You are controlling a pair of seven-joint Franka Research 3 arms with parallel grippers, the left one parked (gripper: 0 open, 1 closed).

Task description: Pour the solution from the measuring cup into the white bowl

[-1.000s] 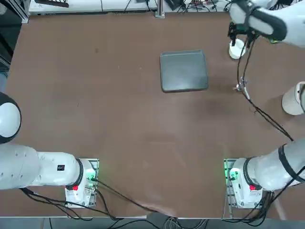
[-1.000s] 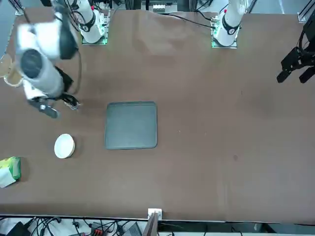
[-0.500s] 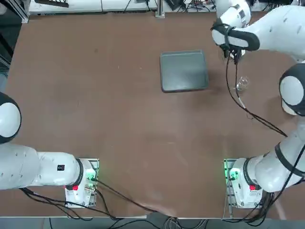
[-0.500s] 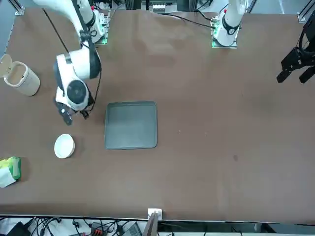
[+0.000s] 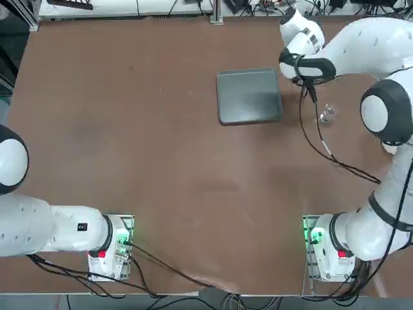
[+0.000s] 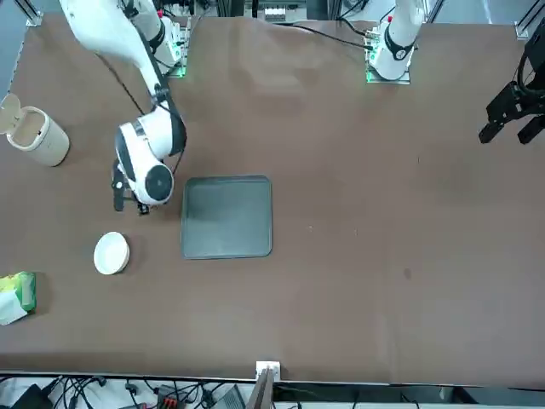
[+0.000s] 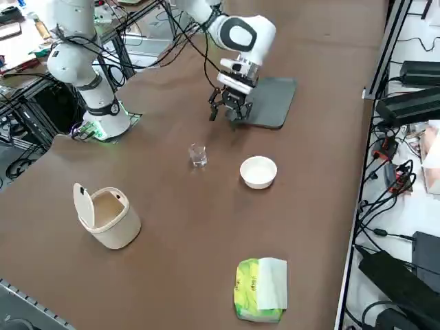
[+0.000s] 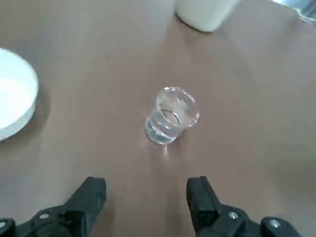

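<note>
moved in beside the dark tray, the right gripper [image 8: 146, 197] is open and empty; the measuring cup [image 8: 171, 121] is not yet picked up, nothing is poured into the white bowl [image 8: 14, 101].

Clear measuring cup [image 8: 171, 121] stands upright near the glossy, seemingly empty white bowl [image 7: 258, 171].

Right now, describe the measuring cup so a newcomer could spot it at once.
Start at the dark tray. Nearer the camera stands the white bowl, and beside it the measuring cup, just below the open right gripper. It is tiny, clear and upright, unlike the opaque bowl and cream lidded bin.
</note>
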